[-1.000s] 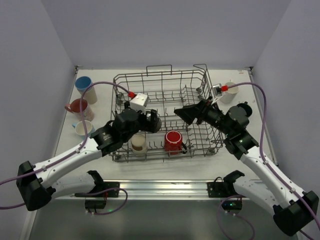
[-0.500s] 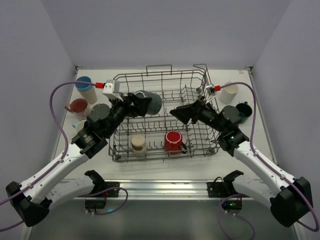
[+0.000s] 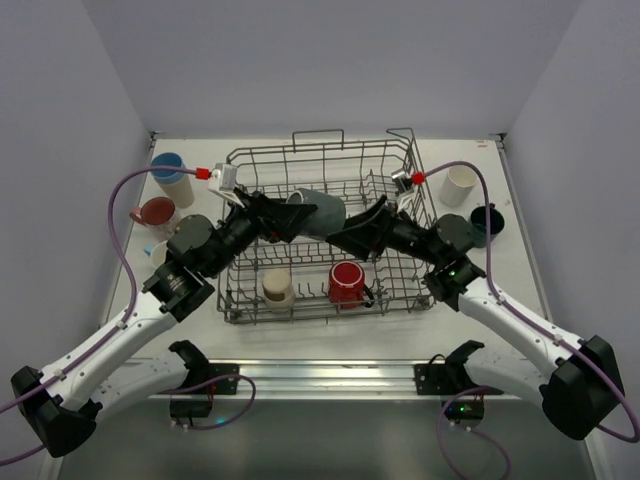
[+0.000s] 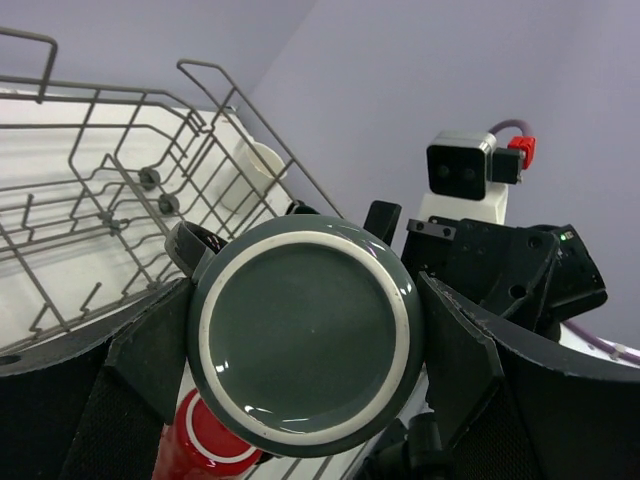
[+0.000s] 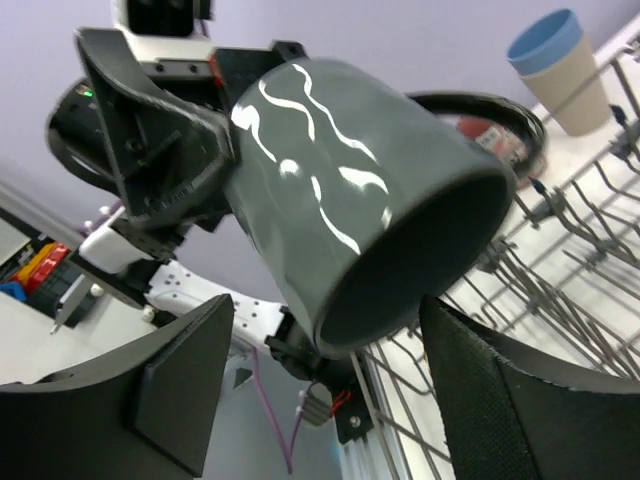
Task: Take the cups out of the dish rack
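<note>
While my left gripper (image 3: 285,218) was clamped on the dark grey mug (image 3: 322,213), I noted the scene from the near edge of the table (image 3: 330,345) outward.

Dish rack (image 3: 300,318): stood mid-table. Two cups sat in its near row, a beige cup (image 3: 277,288) towards the near-left corner and a red cup (image 3: 347,282) near the middle of that row.

Dark grey mug: in the air above the middle of the rack, lying on its side, clear of the wires. Left wrist view: its base faced the camera, a finger (image 4: 150,350) pressed against each side of it, and the handle (image 4: 190,245) stuck out at upper left.

Right gripper (image 3: 345,228): jaws spread wide, one finger (image 5: 180,385) on either side of the mug's open mouth. In the right wrist view a gap showed between each finger and the mug wall, so there was no grip from that side.

Table, left edge: a red mug (image 3: 157,213) and, nearer the far-left corner, a blue-lined cup (image 3: 170,178).

Table, right edge: a dark cup (image 3: 487,220) and, beyond it towards the far-right corner, a cream cup (image 3: 460,184). All four stood upright outside the rack.
</note>
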